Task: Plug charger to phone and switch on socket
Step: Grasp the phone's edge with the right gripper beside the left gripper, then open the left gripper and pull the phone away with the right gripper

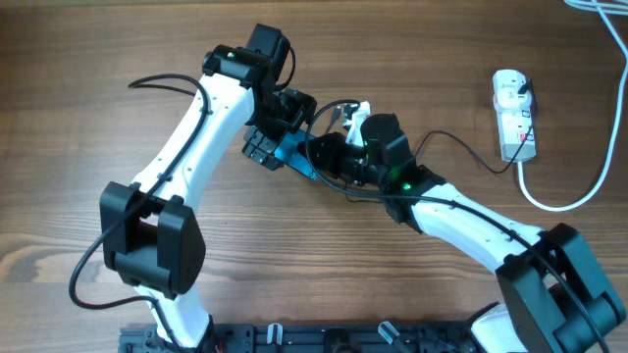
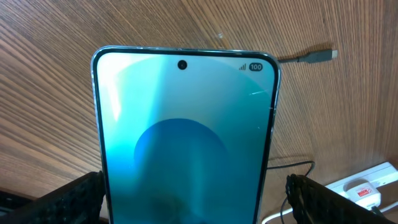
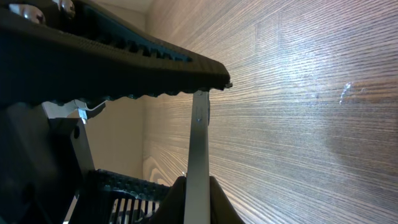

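Phone (image 2: 183, 143), turquoise-screened, tight between right fingers; left fingers open around it.

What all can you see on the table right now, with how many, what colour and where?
phone: one, turquoise screen, mid-table between the two grippers.
charger: one, thin black cable with a metallic tip; the tip lies loose on the wood beyond the phone's top corner.
socket: one, white with a black plug, upper right of the overhead view.
white cord: one, looping from the socket toward the right edge.
table: one, brown wood grain.
left arm and right arm: two, white with black joints.
left gripper: one, black, fingers either side of the phone.
right gripper: one, black, closed on the phone.
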### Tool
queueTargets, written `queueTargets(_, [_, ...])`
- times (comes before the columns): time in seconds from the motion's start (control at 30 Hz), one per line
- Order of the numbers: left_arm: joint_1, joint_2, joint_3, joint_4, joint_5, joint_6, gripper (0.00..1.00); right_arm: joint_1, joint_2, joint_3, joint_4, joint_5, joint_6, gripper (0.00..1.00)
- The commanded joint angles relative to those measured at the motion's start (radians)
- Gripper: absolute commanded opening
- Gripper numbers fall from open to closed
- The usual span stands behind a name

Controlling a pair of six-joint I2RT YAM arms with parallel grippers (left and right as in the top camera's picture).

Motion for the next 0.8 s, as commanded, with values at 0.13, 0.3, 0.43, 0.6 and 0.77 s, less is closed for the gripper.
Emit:
queueTargets(0.13, [0.023, -0.023, 0.022, 0.153, 0.138, 0.285, 1.00, -0.110, 0.011, 0.017, 0.012, -0.164, -0.082, 0.04])
queueTargets(0.3, [0.091, -0.023, 0.022, 0.278, 0.329, 0.340, 1.00, -0.216, 0.011, 0.017, -0.016, -0.268, -0.093, 0.04])
queueTargets(0.43, [0.124, -0.023, 0.022, 0.300, 0.413, 0.462, 1.00, -0.276, 0.011, 0.017, 0.033, -0.368, -0.092, 0.04])
queueTargets(0.6, [0.173, -0.023, 0.022, 0.344, 0.669, 0.583, 1.00, -0.445, -0.048, 0.017, 0.099, -0.555, -0.019, 0.04])
queueTargets(0.77, [0.192, -0.023, 0.022, 0.359, 0.859, 0.710, 1.00, -0.576, -0.248, -0.021, 0.096, -0.637, -0.028, 0.04])
